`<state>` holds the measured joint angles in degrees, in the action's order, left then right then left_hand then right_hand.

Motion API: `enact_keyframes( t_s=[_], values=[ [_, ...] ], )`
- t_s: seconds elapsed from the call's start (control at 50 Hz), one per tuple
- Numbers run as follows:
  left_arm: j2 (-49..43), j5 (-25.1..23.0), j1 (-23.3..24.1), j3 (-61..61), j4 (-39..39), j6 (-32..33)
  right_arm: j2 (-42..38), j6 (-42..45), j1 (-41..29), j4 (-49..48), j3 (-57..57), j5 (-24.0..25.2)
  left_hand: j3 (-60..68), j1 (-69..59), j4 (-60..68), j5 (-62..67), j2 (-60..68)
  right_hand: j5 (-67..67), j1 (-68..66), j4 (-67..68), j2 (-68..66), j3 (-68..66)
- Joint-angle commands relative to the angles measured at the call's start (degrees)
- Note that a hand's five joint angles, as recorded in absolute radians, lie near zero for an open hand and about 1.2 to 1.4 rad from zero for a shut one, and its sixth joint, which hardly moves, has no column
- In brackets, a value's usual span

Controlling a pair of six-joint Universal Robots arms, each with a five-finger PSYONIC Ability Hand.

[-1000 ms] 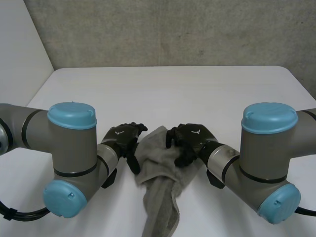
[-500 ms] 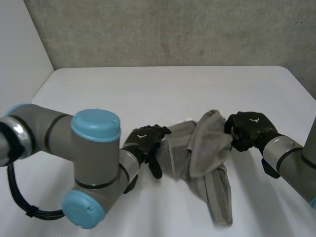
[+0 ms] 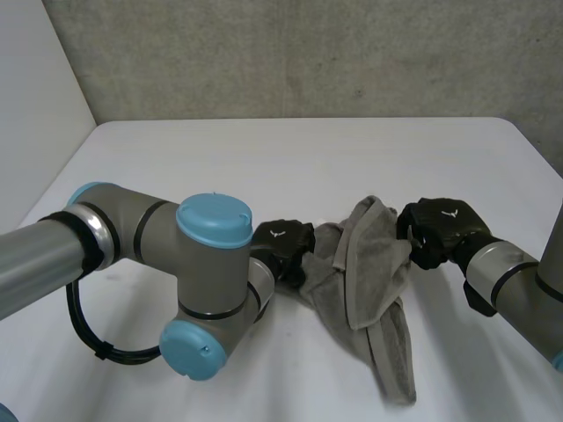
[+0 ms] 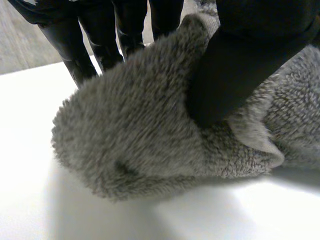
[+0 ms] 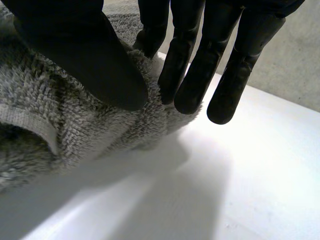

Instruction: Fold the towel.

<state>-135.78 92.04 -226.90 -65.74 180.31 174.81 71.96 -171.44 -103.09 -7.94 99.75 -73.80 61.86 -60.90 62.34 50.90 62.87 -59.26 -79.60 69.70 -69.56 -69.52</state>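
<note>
Being pinched thumb-to-fingers by the left hand (image 3: 281, 248) and right hand (image 3: 440, 230), the bunched towel (image 3: 369, 286) could be tugged loose by uneven spreading.

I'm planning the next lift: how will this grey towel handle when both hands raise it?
Probably floppy: between the left hand and the right hand the towel bunches in folds, and a loose tail trails on the table. Its thick pile, pinched in both hands, likely gives good grip, so slipping seems unlikely.
</note>
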Motion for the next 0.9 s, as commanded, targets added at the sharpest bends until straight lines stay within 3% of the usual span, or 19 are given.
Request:
enact_keyframes(
  t_s=[0.02, 0.06, 0.1, 0.2, 0.32, 0.36, 0.5, 0.54, 0.6, 0.64, 0.68, 0.7, 0.82, 0.9],
  values=[
    [3.7, 4.8, -1.4, 1.8, 1.9, 1.8, -0.8, 0.0, -0.3, -0.2, -4.1, -0.2, 18.1, -19.1, 17.7, 19.1, 17.1, -10.7, -0.4, 10.3, -10.4, -10.5],
    [6.5, 6.5, -2.8, 2.7, 2.1, 1.9, -0.8, -0.8, -0.5, -0.5, -8.5, -0.3, 18.1, -19.1, 17.7, 19.1, 17.1, -10.7, -0.4, 10.3, -10.4, -10.5],
    [12.9, 8.7, -7.3, 3.6, 2.0, 1.4, -0.5, -1.3, -0.7, -1.5, -10.6, -0.6, 18.1, -19.1, 17.7, 19.1, 17.1, -10.7, -0.4, 10.3, -10.4, -10.5],
    [23.3, 9.5, -12.4, 2.5, 1.7, 0.8, 1.1, -6.9, -0.4, -8.6, -14.9, -2.5, 18.1, -19.1, 17.7, 19.1, 17.1, -10.7, -0.4, 10.3, -10.4, -10.5],
    [29.8, 8.2, -13.6, -4.5, 1.0, 0.1, 7.5, -13.1, 0.2, -5.3, -15.4, -3.1, 18.1, -19.1, 17.7, 19.1, 17.1, -10.7, -0.4, 10.3, -10.4, -10.5],
    [33.2, 5.2, -13.7, -12.8, 0.9, 0.0, 6.8, -13.2, -0.3, -3.1, -14.9, -2.3, 18.1, -19.1, 17.7, 19.1, 17.1, -10.7, -0.4, 10.3, -10.4, -10.5],
    [35.0, -0.9, -13.7, -28.1, 1.1, 0.4, -0.9, -10.4, -0.7, 6.4, -13.8, 0.4, 18.1, -19.1, 17.7, 19.1, 17.1, -10.7, -0.4, 10.3, -10.4, -10.5],
    [34.6, -1.5, -13.7, -30.8, 1.1, 0.4, -4.9, -3.3, -1.2, 11.5, -14.1, 0.7, 18.1, -19.1, 17.7, 19.1, 17.1, -10.7, -0.4, 10.3, -10.4, -10.5],
    [34.5, -2.0, -13.9, -35.2, 1.3, 0.4, -6.1, 0.8, -1.5, 13.6, -14.1, 0.3, 17.7, -18.6, 17.2, 18.6, 16.6, -10.7, -0.4, 10.3, -10.4, -10.5],
    [34.6, -2.0, -13.8, -38.0, 1.0, 0.5, -6.7, 4.1, -1.8, 15.1, -14.0, 0.2, 9.0, -9.9, 8.5, 9.9, 7.9, -2.6, 7.8, 2.1, -2.3, -2.3],
    [34.7, -2.0, -13.8, -38.8, 0.9, 0.6, -6.8, 7.2, -2.2, 15.9, -14.0, 0.1, 3.6, -4.5, 3.1, 4.5, 2.6, 41.0, 51.3, -41.4, 41.3, 41.2],
    [35.2, -2.0, -13.7, -39.4, 0.8, 0.6, -6.8, 7.2, -2.2, 15.9, -14.0, 0.1, -1.0, 0.0, -1.5, 0.0, -2.0, 41.2, 51.5, -41.6, 41.5, 41.4],
    [40.9, -2.0, -13.7, -40.7, 0.6, 0.5, -6.6, 4.2, -4.0, 16.0, -15.6, 0.6, -1.3, 0.4, -1.8, -0.4, -2.4, 45.2, 55.6, -45.7, 45.5, 45.5],
    [48.3, -2.1, -14.5, -41.7, 1.1, 0.5, -8.1, -1.7, -9.0, 16.0, -18.8, 1.3, -0.7, -0.3, -1.2, 0.3, -1.7, 45.2, 55.6, -45.7, 45.5, 45.5]
  ],
)
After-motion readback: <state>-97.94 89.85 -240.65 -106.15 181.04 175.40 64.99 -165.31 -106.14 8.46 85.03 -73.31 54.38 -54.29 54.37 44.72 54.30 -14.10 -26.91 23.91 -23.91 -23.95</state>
